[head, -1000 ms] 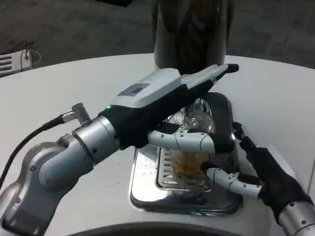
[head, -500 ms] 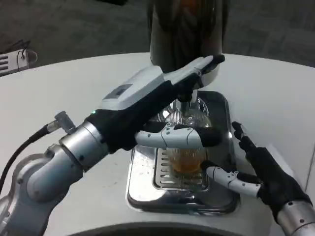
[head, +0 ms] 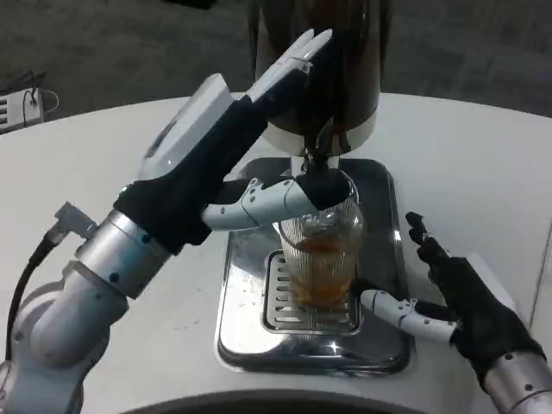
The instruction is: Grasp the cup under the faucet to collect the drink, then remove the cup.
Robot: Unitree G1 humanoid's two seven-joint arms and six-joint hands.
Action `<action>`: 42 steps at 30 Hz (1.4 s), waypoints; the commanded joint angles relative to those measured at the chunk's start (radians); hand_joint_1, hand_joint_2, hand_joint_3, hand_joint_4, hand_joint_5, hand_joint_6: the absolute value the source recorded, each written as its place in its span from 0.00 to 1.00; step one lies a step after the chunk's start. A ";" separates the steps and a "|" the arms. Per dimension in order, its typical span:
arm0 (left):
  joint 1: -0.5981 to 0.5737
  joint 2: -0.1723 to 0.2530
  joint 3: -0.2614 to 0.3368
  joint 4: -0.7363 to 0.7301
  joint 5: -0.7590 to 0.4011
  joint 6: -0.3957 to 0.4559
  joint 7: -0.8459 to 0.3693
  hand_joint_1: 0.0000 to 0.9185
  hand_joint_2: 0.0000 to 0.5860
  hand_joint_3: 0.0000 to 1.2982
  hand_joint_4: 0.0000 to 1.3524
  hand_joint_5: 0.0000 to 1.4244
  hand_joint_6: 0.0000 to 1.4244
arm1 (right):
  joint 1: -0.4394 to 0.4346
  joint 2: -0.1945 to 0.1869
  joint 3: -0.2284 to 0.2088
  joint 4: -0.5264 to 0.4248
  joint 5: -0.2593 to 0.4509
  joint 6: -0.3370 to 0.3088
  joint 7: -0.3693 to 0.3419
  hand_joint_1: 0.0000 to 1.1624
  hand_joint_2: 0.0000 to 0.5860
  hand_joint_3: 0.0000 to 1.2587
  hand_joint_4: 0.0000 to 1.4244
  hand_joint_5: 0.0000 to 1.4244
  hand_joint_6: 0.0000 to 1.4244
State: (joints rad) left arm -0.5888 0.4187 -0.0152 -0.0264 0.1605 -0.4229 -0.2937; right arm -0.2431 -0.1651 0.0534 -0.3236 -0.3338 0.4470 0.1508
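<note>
**Standing under the faucet, the cup holds amber drink**

Reaching in from the left, the left robot hand [head: 233, 164] is raised over the white bench [head: 103, 172], fingers apart and grasping nothing; one finger lies at the rim of the cup [head: 321, 259], the others stretch up toward the dark dispenser [head: 315, 60]. That ribbed clear cup stands on the grate of the metal drip tray [head: 250, 336], directly below the faucet [head: 319, 155]. Further right, the right robot hand [head: 461, 306] rests released, fingers spread, one fingertip at the cup's base.
</note>
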 commanded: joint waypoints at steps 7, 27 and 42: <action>0.143 0.053 0.058 0.005 -0.018 0.002 -0.014 0.00 0.04 0.08 0.01 0.07 0.08 | -0.038 0.003 0.020 0.015 0.026 -0.023 -0.008 0.60 0.46 0.00 0.00 0.01 0.00; 0.321 0.163 0.121 0.037 0.029 0.037 -0.019 0.00 0.06 0.06 0.00 0.06 0.09 | -0.098 0.029 0.071 0.119 0.036 -0.088 -0.052 0.60 0.46 0.00 0.00 0.01 0.00; 0.356 0.225 0.075 0.043 0.136 0.106 -0.039 0.00 0.05 0.05 0.00 0.04 0.08 | -0.131 0.069 0.088 0.202 0.037 -0.153 -0.100 0.60 0.46 0.00 0.00 0.01 0.00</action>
State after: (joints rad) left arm -0.2615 0.6227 0.0730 0.0256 0.2727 -0.3342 -0.3194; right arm -0.3532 -0.1117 0.1333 -0.1449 -0.3024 0.3138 0.0635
